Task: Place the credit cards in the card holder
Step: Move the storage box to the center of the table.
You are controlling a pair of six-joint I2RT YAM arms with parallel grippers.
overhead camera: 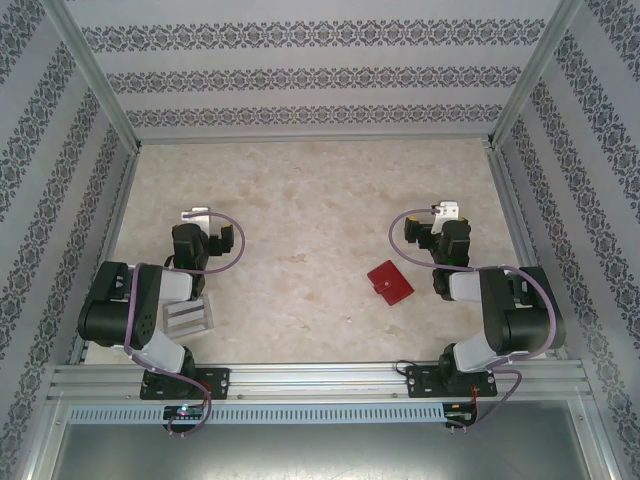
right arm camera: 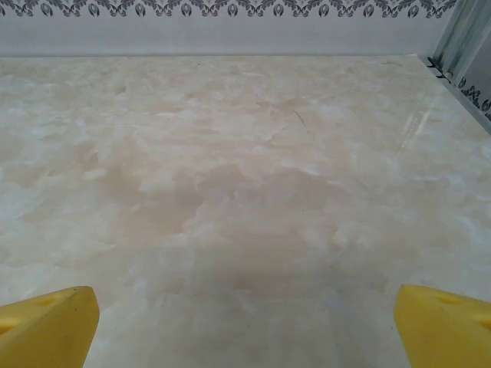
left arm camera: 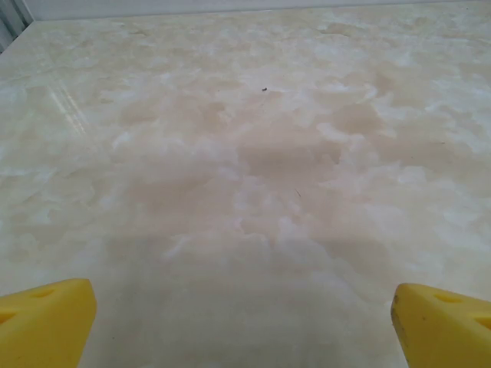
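Wallet [overhead camera: 389, 282] lies on counter [overhead camera: 300, 190], folded shut (red, tilted), just beside right arm [overhead camera: 505, 315]. Left jaws wide apart over bare counter. Right jaws the same. Clear tray [overhead camera: 187, 318] sits against left arm [overhead camera: 125, 310].

One red card holder [overhead camera: 389, 282] and one clear slotted tray [overhead camera: 188, 318] are on the desk [overhead camera: 300, 190]. There are two claws, the left claw [left arm camera: 245, 326] and the right claw [right arm camera: 245, 326], each with two yellow fingertips [left arm camera: 46, 322].
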